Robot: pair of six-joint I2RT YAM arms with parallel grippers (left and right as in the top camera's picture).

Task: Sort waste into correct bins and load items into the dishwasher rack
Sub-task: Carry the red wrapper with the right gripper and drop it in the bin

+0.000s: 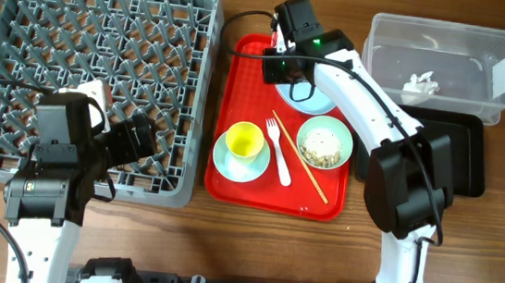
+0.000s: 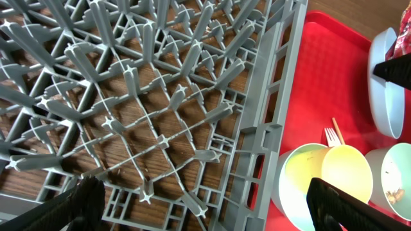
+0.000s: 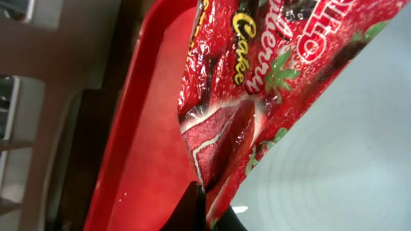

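**Spotter:** While your right jaws are pinched shut on the snack wrapper (image 3: 257,83), note where it is: over the white plate (image 3: 334,147), at the twelve o'clock end of the red tray (image 1: 241,159).

**Lead:** You seem to grip it near one edge only. Lift straight up and slowly, because that foil looks slippery.

**Spotter:** Which bin do you take it to?

**Lead:** Probably the clear tub (image 1: 377,56) at two o'clock, where the tissue (image 1: 421,82) lies. Pass above the tub's near wall before you release. Your left jaws hang wide and empty over the dishwasher rack (image 1: 17,72) at nine o'clock, well apart.
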